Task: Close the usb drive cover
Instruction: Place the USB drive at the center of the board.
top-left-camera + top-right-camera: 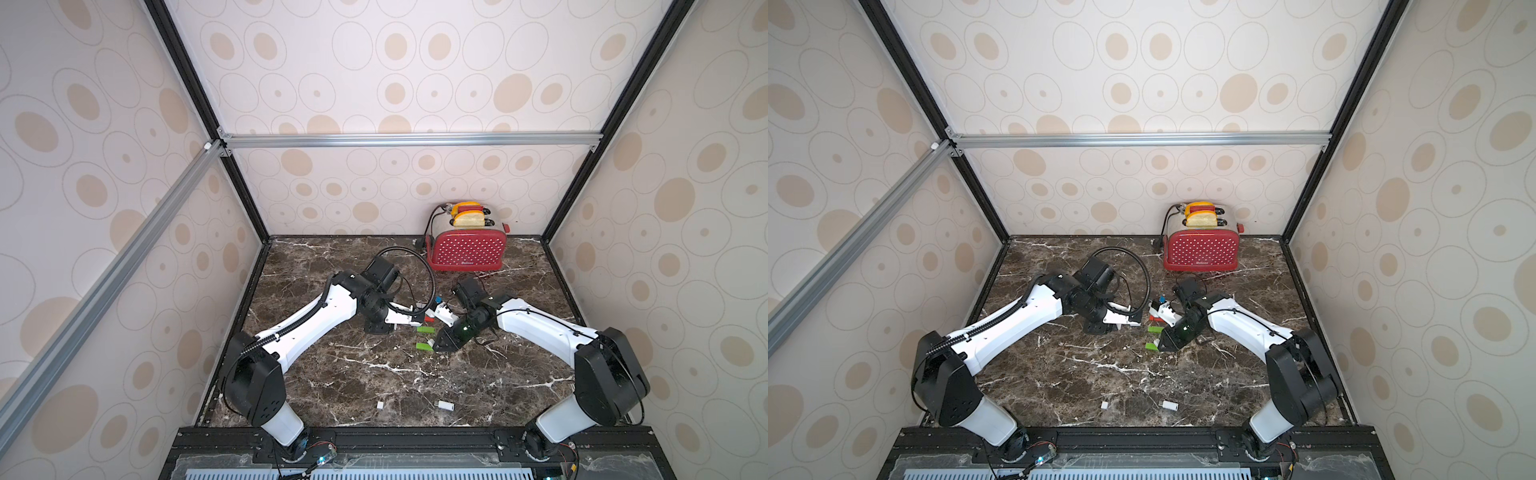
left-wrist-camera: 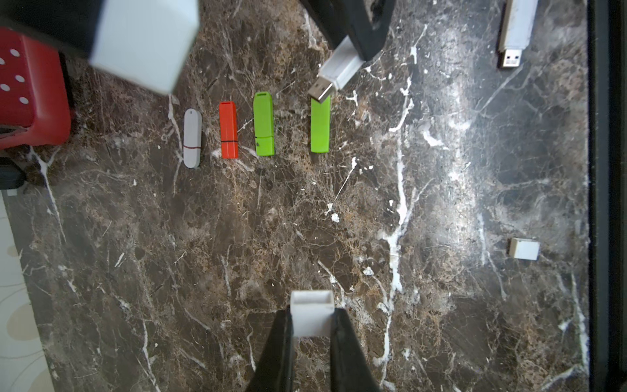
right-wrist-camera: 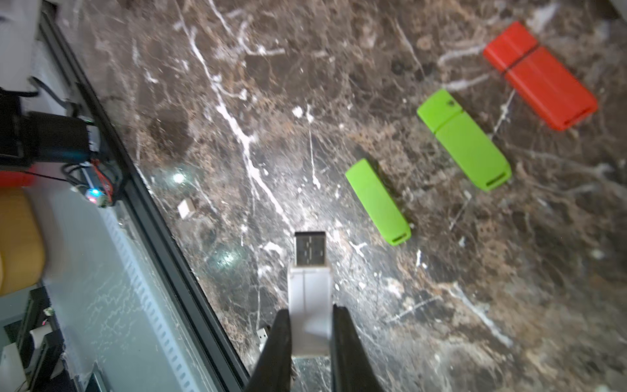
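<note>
Red white-dotted toaster [image 1: 467,253], two toast slices [image 1: 468,219] in its slots, dark veined marble tabletop [image 1: 353,386], circle-patterned walls [image 1: 395,83]

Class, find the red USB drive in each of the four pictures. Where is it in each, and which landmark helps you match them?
In a top view: red USB drive mid-table, in front of the toaster.
In a top view: same place.
Left wrist: between the grey drive and the capped green drive.
Right wrist: red USB drive beside that green drive.
Shared landmark: the capped green drive, next to it everywhere.
</note>
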Controlling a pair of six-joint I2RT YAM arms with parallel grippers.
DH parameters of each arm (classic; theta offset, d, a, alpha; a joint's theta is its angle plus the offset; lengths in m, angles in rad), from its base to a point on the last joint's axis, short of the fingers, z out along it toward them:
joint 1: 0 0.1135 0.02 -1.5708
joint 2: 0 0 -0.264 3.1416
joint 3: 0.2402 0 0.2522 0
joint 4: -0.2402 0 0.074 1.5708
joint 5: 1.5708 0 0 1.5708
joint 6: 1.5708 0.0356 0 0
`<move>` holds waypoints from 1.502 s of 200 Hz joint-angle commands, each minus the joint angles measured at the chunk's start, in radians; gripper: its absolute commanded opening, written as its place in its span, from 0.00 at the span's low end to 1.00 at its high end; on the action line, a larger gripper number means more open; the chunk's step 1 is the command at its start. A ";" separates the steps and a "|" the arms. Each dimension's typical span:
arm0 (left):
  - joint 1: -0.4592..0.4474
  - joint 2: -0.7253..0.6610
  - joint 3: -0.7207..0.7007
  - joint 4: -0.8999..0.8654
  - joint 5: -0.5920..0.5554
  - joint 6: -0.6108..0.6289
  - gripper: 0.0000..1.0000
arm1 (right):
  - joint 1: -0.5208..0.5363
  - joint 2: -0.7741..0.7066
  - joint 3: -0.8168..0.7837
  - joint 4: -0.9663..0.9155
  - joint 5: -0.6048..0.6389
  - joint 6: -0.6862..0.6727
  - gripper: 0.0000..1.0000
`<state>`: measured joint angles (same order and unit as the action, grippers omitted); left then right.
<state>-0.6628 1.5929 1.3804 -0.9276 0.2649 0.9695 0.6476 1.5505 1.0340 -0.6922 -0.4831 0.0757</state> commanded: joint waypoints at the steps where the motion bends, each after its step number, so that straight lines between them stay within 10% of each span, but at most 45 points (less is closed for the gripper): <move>1: -0.001 -0.025 -0.018 0.005 0.027 -0.056 0.16 | 0.048 -0.043 -0.043 -0.070 0.113 0.060 0.00; 108: 0.000 -0.053 -0.075 0.050 0.023 -0.110 0.15 | 0.146 0.182 0.026 -0.103 0.424 0.099 0.09; 173: -0.001 -0.047 -0.062 0.052 0.021 -0.111 0.15 | 0.154 0.191 0.048 -0.117 0.412 0.062 0.47; 243: -0.001 -0.050 -0.046 0.051 0.027 -0.119 0.15 | 0.031 0.007 0.126 -0.120 0.156 0.106 0.48; 300: -0.001 -0.027 -0.001 0.067 0.025 -0.164 0.15 | -0.072 -0.041 0.017 0.449 -0.252 0.654 0.37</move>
<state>-0.6628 1.5642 1.3220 -0.8703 0.2790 0.8429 0.5713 1.5002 1.0969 -0.5278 -0.5282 0.4484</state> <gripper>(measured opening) 0.177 0.381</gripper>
